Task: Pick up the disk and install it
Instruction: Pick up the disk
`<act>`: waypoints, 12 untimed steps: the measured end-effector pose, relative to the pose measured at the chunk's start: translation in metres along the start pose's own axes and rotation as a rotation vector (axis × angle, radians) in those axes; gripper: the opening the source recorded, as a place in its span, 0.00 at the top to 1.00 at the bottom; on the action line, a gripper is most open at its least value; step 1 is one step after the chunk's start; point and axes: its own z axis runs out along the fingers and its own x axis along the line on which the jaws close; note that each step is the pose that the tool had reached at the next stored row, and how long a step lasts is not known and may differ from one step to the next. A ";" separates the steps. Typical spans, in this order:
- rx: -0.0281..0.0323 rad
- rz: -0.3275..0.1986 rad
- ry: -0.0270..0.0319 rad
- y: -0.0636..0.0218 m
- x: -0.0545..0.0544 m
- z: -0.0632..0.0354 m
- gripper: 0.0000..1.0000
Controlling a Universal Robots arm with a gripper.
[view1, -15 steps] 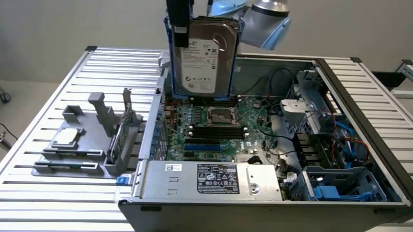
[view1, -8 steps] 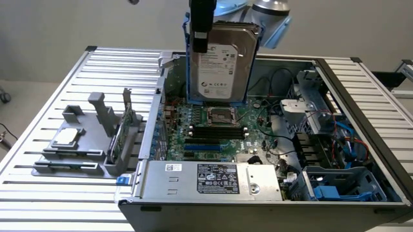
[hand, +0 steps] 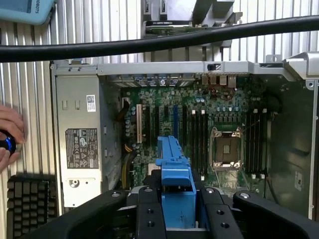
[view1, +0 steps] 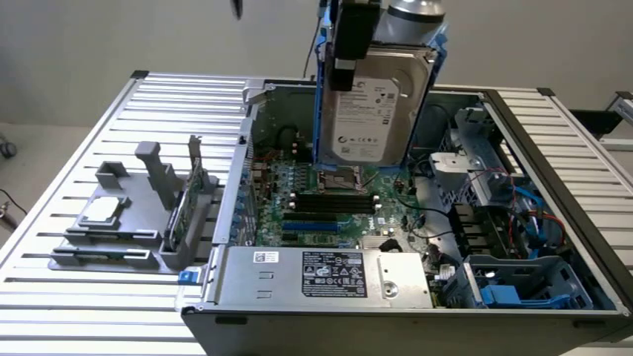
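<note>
- The gripper [view1: 361, 52] hangs above the open case [view1: 396, 330]. Its jaws are closed partway and clamp the disk [view1: 371, 111] at its upper end.
- The disk is clear of every surface and is carried wholly by the gripper. It hangs directly below the jaws with its long axis vertical. Its white label faces the exterior camera, and a blue rail runs along each long edge.
- In the wrist view, one blue rail [hand: 174, 174] rises between the two black fingers [hand: 149, 214]. This shows the grip taken across the thickness of the disk, with the rail edge-on to the camera.
- The lower end of the disk is over the board [view1: 327, 208], high above the socket [view1: 343, 178] and well above the floor of the case.
- A bay [view1: 519, 285] with blue plastic parts sits in the near corner of the case, toward the exterior view's right. Judged from its form, it is the likely seat for the disk.
- Key relation: the bay lies well apart from the disk, below it and to the exterior view's right. The opening appears to lie flat, while the disk hangs upright.
- The supply box [view1: 327, 274] fills the near wall of the case, beside the bay.
- A person's hand [hand: 9, 134] rests outside the case, beyond the supply box and well apart from the gripper.
</note>
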 end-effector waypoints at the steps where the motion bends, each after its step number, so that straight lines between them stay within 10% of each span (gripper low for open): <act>1: 0.0000 0.000 0.0000 -0.0043 0.002 -0.0001 0.67; 12: 0.0000 0.000 0.0000 -0.0491 0.025 -0.0008 0.67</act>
